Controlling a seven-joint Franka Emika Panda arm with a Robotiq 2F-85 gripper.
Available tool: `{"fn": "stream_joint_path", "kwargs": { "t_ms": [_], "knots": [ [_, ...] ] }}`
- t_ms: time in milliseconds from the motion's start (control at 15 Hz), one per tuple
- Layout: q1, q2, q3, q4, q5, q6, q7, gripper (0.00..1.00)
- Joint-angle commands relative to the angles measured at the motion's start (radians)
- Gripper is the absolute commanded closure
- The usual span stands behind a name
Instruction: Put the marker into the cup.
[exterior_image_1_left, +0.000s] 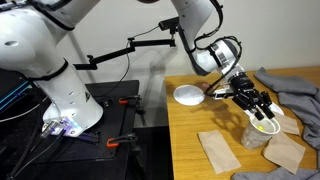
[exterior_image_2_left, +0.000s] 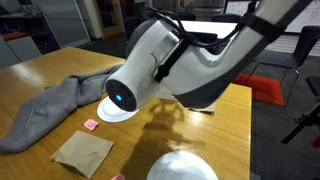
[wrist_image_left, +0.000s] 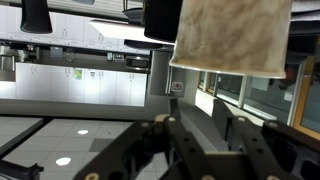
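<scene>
In an exterior view my gripper (exterior_image_1_left: 259, 106) hangs just above the whitish translucent cup (exterior_image_1_left: 254, 134), which stands near the table's front edge. A short piece of the yellow marker (exterior_image_1_left: 263, 117) shows right under the fingertips, at the cup's mouth. I cannot tell whether the fingers touch it. In the wrist view the dark fingers (wrist_image_left: 212, 135) stand apart with nothing between them, and neither cup nor marker shows. In an exterior view the arm hides the gripper, and a whitish round shape (exterior_image_2_left: 183, 168) at the bottom edge is a plate.
A flat white plate (exterior_image_1_left: 188, 95) (exterior_image_2_left: 112, 110) lies behind the cup. A grey cloth (exterior_image_1_left: 292, 86) (exterior_image_2_left: 45, 112) covers one end of the wooden table (exterior_image_1_left: 190, 135). Brown napkins (exterior_image_1_left: 218, 150) (exterior_image_1_left: 286, 150) (exterior_image_2_left: 83, 152) flank the cup. The table edge is close.
</scene>
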Motion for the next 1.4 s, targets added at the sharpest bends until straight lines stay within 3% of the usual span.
{"fn": "stream_joint_path", "kwargs": {
  "t_ms": [0, 200, 267, 1333],
  "knots": [
    [-0.005, 0.018, 0.007, 0.040, 0.000, -0.038, -0.001, 0.26],
    [-0.001, -0.006, 0.009, 0.031, 0.007, -0.060, -0.010, 0.04],
    [0.001, -0.025, 0.011, 0.019, 0.009, -0.071, -0.014, 0.01],
    [0.001, -0.365, 0.071, -0.072, 0.128, -0.266, -0.215, 0.00]
  ]
}}
